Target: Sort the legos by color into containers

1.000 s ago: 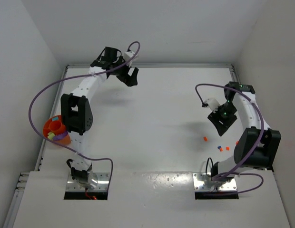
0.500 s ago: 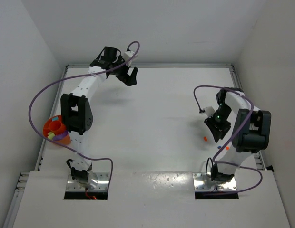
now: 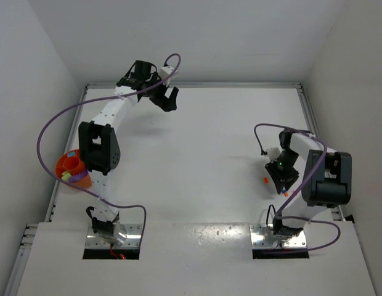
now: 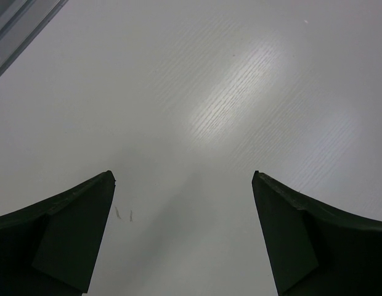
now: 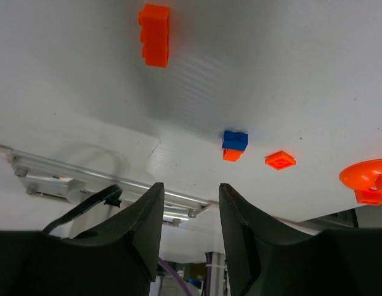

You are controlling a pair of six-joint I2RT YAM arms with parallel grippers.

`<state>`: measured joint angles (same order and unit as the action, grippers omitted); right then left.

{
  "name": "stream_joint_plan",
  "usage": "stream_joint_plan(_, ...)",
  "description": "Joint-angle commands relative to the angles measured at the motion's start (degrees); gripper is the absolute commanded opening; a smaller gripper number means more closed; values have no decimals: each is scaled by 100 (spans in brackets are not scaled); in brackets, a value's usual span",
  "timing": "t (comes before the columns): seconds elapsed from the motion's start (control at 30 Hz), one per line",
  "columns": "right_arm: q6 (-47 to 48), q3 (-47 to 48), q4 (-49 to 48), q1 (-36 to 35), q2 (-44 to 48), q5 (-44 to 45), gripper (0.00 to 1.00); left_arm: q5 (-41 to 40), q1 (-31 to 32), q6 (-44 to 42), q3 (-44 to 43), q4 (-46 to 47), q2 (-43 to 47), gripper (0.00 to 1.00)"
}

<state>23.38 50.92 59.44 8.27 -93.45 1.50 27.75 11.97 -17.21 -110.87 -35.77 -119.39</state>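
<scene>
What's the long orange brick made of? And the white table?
The long orange brick looks like hard plastic: solid bright colour, sharp moulded edges. The table seems white laminate or painted wood: fine grain lines with a soft glare.

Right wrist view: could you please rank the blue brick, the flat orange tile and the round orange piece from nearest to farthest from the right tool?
1. Blue brick, just above and right of the right tool.
2. Flat orange tile, a little farther right.
3. Round orange piece, at the frame's right edge.
</scene>
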Motion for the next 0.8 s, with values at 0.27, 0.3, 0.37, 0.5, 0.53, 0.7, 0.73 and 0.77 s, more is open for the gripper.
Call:
stream_joint_plan(0.27,-272,-293,-846,140,-95,202,42,3,-80,25,-137,52,30,100)
stream_joint_plan(0.3,-272,-293,-846,140,-95,254,44,3,-80,25,-137,52,30,100)
stream_joint_plan(0.37,-272,-293,-846,201,-147,255,45,3,-80,25,-137,52,30,100)
stream_joint_plan(0.5,-150,-293,-899,359,-147,378,45,3,-80,25,-84,52,30,100)
stream_joint_plan(0.53,-149,-293,-899,359,-147,378,45,3,-80,25,-84,52,30,100)
stream_joint_plan(0.7,-27,-293,-899,412,-270,325,40,3,-80,78,-84,52,30,100)
stream_joint_plan(0.73,26,-293,-951,473,-331,325,40,3,-80,78,-84,52,30,100)
stream_joint_plan(0.77,27,-293,-952,473,-332,325,40,3,-133,78,-32,52,30,100)
